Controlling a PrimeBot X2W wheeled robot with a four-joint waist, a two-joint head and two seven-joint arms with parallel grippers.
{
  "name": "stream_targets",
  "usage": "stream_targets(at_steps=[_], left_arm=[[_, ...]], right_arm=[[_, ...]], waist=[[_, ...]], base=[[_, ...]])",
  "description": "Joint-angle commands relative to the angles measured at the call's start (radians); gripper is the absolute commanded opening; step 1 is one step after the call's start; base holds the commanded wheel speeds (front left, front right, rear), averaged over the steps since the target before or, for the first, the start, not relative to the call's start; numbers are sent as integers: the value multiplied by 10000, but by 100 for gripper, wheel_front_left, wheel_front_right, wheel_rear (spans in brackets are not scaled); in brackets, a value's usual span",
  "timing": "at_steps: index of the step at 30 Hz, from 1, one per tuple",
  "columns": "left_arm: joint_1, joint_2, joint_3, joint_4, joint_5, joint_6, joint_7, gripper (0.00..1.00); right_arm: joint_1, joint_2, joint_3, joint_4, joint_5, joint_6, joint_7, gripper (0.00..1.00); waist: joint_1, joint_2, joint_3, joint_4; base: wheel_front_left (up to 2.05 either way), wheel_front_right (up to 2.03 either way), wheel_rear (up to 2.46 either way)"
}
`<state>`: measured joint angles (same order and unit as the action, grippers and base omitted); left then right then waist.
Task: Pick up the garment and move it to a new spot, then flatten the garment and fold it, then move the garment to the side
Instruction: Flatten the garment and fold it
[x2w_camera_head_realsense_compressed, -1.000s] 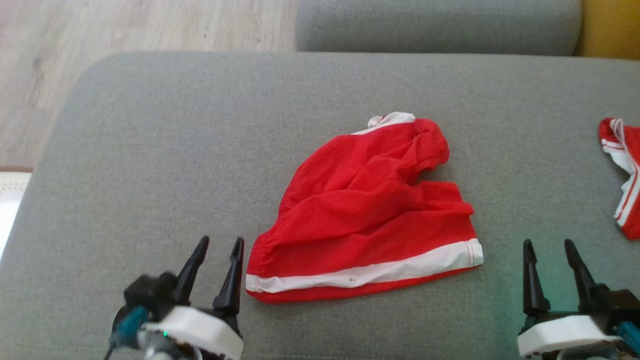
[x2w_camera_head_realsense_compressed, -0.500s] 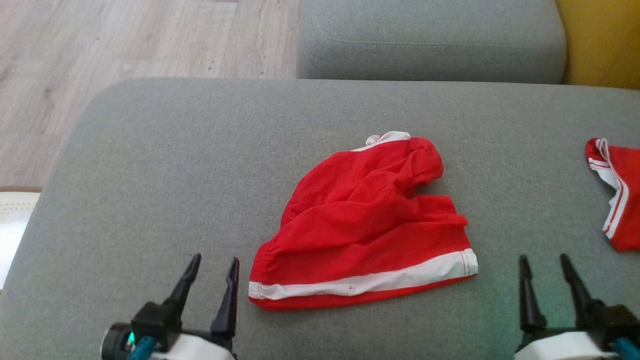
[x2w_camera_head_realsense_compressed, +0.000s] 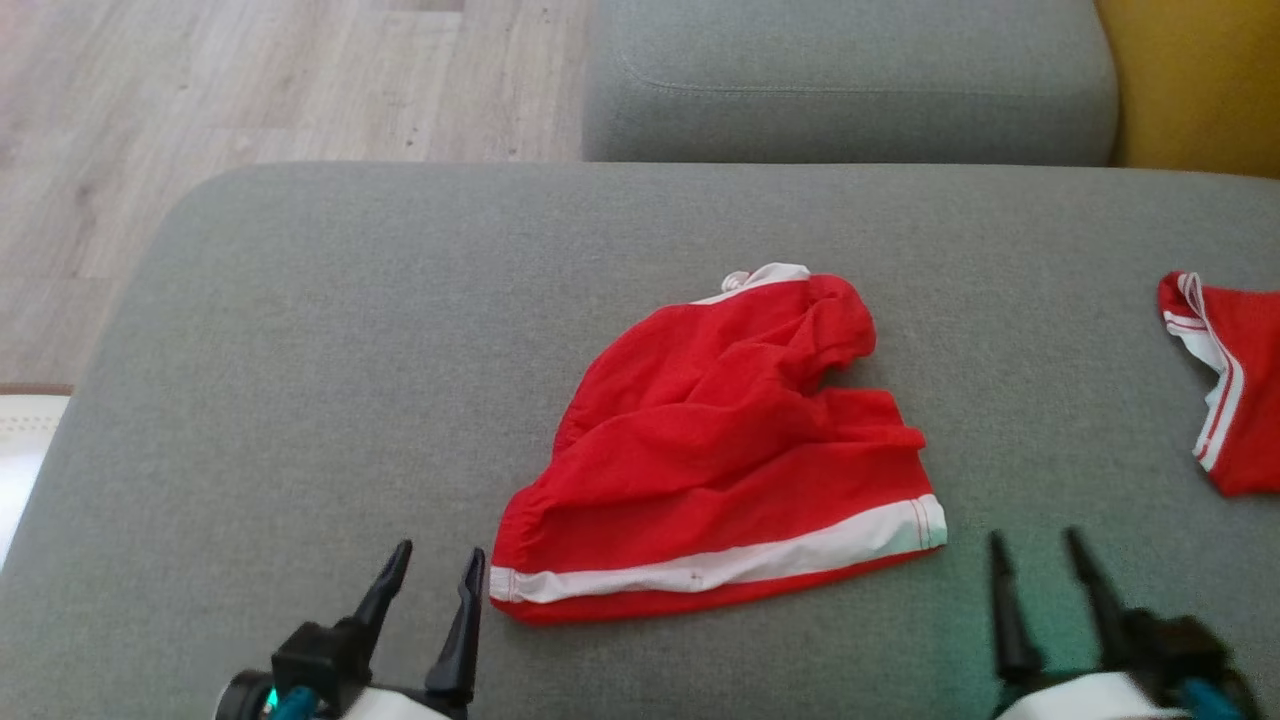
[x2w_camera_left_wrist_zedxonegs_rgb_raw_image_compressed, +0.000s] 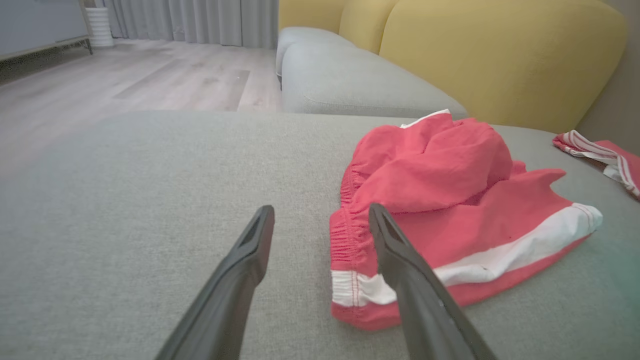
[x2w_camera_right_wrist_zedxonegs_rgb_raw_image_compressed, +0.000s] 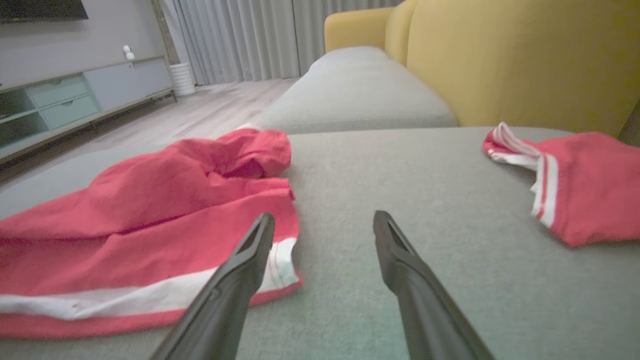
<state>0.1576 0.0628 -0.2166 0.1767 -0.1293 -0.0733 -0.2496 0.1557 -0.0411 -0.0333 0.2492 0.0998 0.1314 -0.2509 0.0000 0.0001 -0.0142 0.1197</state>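
The garment (x2w_camera_head_realsense_compressed: 715, 450) is a pair of red shorts with a white stripe, lying folded and rumpled in the middle of the grey sofa cushion (x2w_camera_head_realsense_compressed: 330, 350). It also shows in the left wrist view (x2w_camera_left_wrist_zedxonegs_rgb_raw_image_compressed: 450, 190) and the right wrist view (x2w_camera_right_wrist_zedxonegs_rgb_raw_image_compressed: 150, 215). My left gripper (x2w_camera_head_realsense_compressed: 437, 565) is open, just left of the garment's near-left corner, its right finger close to the elastic waistband. My right gripper (x2w_camera_head_realsense_compressed: 1035, 550) is open with nothing between its fingers, a little right of the garment's near-right corner.
A second red and white garment (x2w_camera_head_realsense_compressed: 1225, 375) lies at the cushion's right edge. Beyond are another grey cushion (x2w_camera_head_realsense_compressed: 850, 80) and a yellow backrest (x2w_camera_head_realsense_compressed: 1200, 80). Wooden floor (x2w_camera_head_realsense_compressed: 200, 90) lies past the cushion's left and far-left edges.
The head camera tilted, so the whole scene slid down the view. My right gripper shifted left toward the garment's corner. The left gripper stayed by the waistband, open.
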Motion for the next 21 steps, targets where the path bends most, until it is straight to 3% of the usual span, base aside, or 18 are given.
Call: stream_targets(at_steps=[1,4,12,21], left_arm=[[-408,-54,269,-219,-77,-85,-122,100],[-492,-66,66,325,-197,-204,-108,100],[-1279,45,-363,999,-485,-377,1333,100],[-1930,179,-734,1254,-964,-499,1809,100]], right_arm=[[-409,-91,425,-126,15,-7,-51,100],[-928,-224,1096,137,99,-7,812,100],[-2184,-1089,2148,726,590,-7,3557,100],[-2660,-1333,2437,827,783,-7,4169,100]], waist=[[0,-1,28,-36],[0,-1,135,-92],[0,-1,729,44],[0,-1,1243,152]], base=[[0,0,0],[0,0,0],[0,0,0],[0,0,0]])
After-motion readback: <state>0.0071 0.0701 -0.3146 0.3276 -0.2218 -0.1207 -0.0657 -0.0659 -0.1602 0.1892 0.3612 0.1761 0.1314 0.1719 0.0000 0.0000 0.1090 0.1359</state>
